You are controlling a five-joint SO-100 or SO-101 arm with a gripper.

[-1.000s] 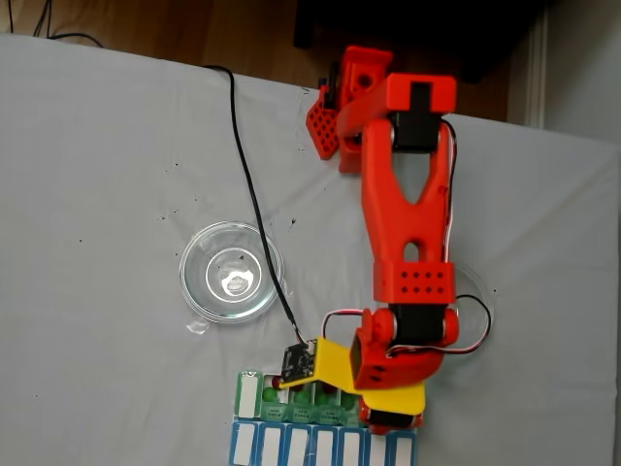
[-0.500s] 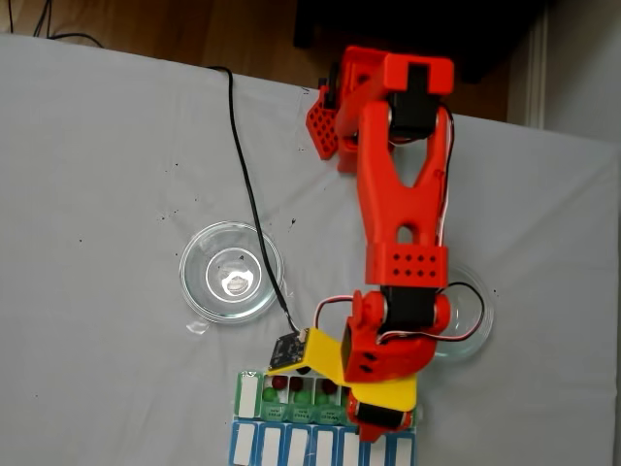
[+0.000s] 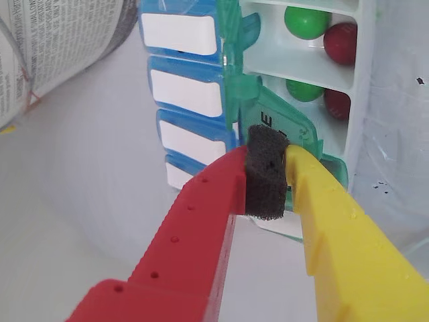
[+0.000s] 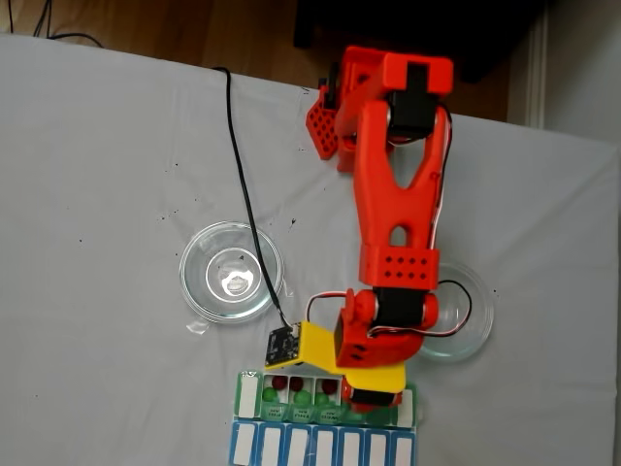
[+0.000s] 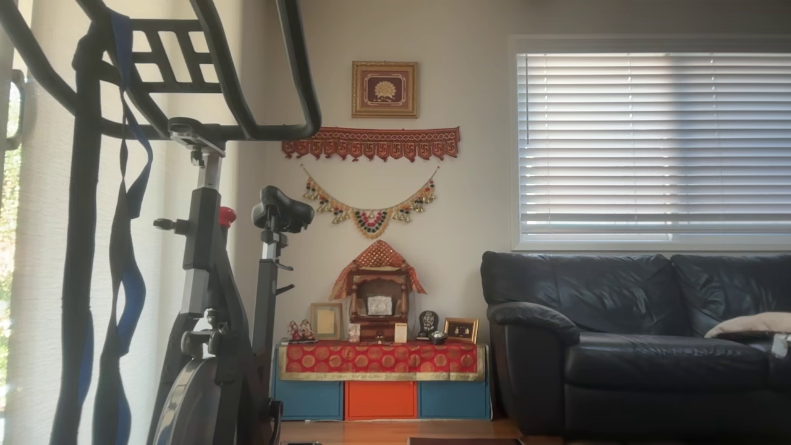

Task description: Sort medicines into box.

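Green and red medicines (image 3: 306,21) seen lodged in box (image 3: 295,64) compartments at table (image 4: 107,175) near edge. Claw (image 3: 267,176) narrowed, only foam pad between jaws, pressed at green lid (image 3: 285,124). Risk judged: box shoved or lid snapped by downward push.

two glass dishes (image 4: 231,271) flank the arm; the box (image 4: 254,393) lies on the table.

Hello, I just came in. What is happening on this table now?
A red robot arm is closing the lids of a weekly pill box. Its pincer hangs over the box's green lids, with only its foam pad between the fingers. Several compartments already hold a green ball and a dark red ball. Two glass dishes stand nearby.
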